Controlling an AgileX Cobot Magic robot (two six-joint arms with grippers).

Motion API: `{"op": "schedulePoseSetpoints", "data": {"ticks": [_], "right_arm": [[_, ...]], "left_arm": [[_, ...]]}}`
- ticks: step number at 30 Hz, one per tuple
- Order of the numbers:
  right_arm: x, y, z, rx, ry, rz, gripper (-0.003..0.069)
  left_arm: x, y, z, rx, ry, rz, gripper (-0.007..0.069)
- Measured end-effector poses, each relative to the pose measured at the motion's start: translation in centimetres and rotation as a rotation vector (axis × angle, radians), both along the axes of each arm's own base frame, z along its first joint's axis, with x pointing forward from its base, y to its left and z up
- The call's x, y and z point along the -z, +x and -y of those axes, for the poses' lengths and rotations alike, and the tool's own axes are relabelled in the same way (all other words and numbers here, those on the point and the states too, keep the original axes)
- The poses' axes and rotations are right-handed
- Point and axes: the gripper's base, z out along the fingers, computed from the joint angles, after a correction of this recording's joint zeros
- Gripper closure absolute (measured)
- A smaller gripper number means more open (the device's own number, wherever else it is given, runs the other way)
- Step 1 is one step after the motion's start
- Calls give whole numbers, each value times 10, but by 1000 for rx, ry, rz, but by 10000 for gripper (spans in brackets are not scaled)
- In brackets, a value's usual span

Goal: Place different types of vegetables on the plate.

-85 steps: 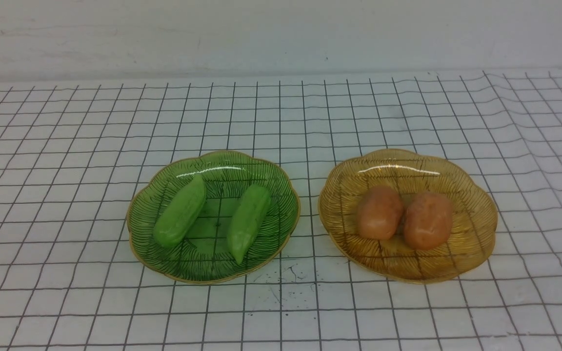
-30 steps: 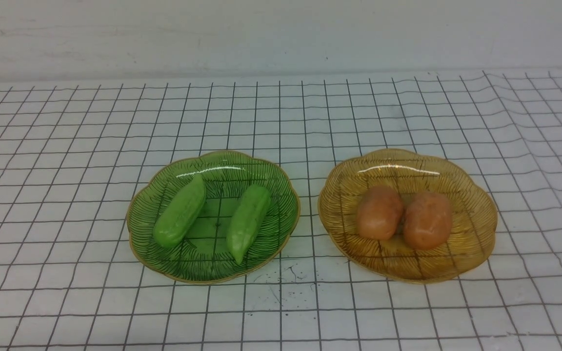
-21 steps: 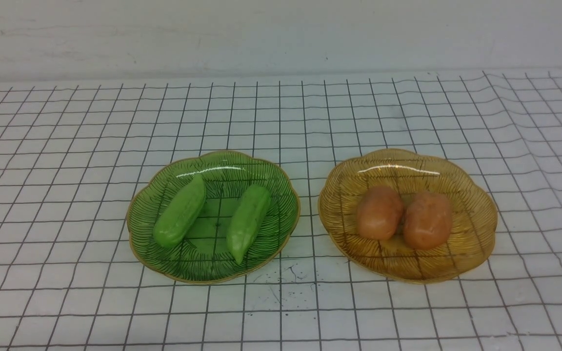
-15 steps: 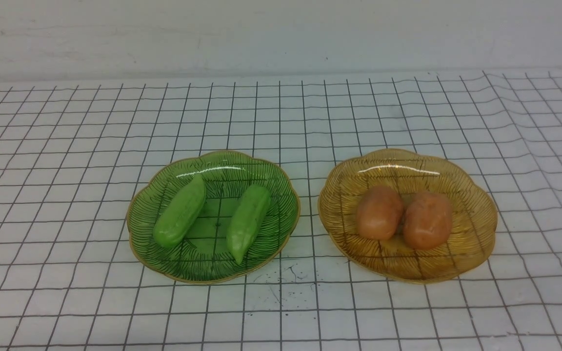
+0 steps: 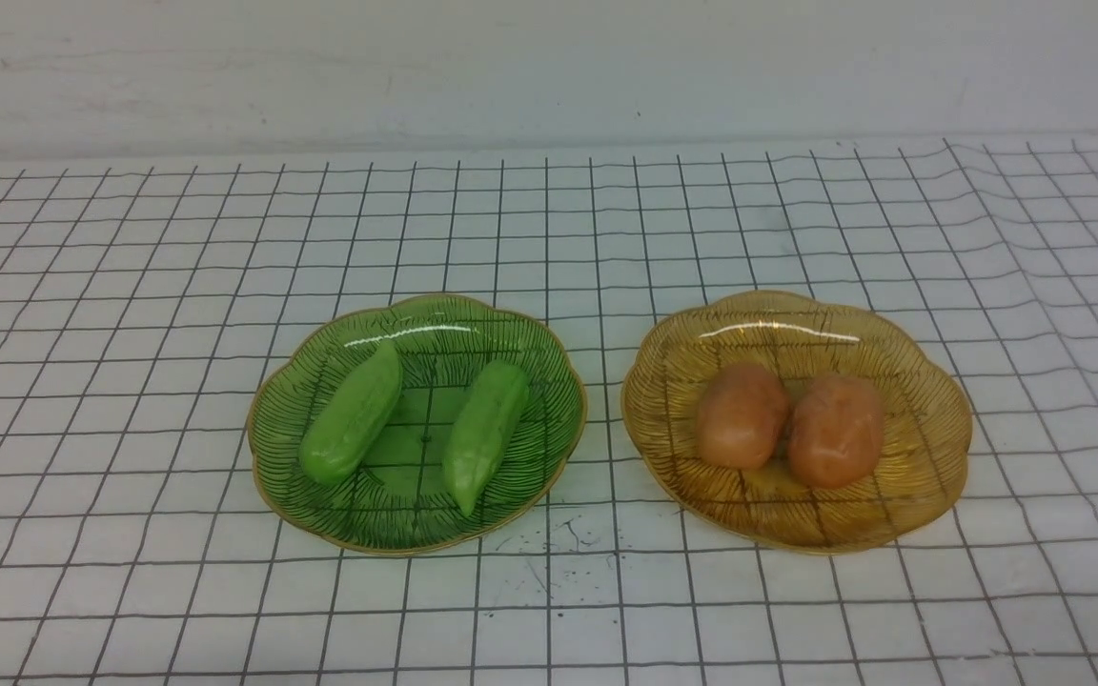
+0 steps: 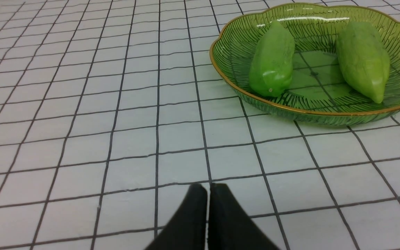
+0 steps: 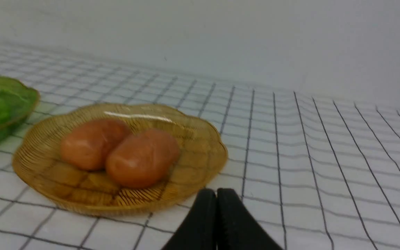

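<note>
Two light green cucumber-like vegetables (image 5: 352, 413) (image 5: 485, 433) lie side by side in a green glass plate (image 5: 301, 486). Two orange-brown potato-like vegetables (image 5: 742, 414) (image 5: 836, 430) touch each other in an amber glass plate (image 5: 930, 400) to its right. In the left wrist view my left gripper (image 6: 208, 187) is shut and empty, well short of the green plate (image 6: 227, 55) and its two green vegetables (image 6: 272, 64) (image 6: 363, 59). In the right wrist view my right gripper (image 7: 216, 192) is shut and empty, just short of the amber plate (image 7: 203, 152) with its two vegetables (image 7: 92, 144) (image 7: 142, 158). Neither arm shows in the front view.
A white cloth with a black grid (image 5: 130, 286) covers the table, rippled at the far right. A plain pale wall (image 5: 549, 67) stands behind. Small dark scuffs (image 5: 559, 543) mark the cloth between the plates at the front. The green plate's edge (image 7: 23, 100) shows in the right wrist view.
</note>
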Motion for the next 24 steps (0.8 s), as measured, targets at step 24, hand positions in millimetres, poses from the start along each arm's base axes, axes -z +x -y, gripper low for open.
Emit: {"op": "schedulePoseSetpoints", "data": {"ticks": [24], "right_arm": [[8, -1, 4, 84, 107, -110, 671]], "left_arm": [[0, 0, 0, 0, 0, 0, 632]]}}
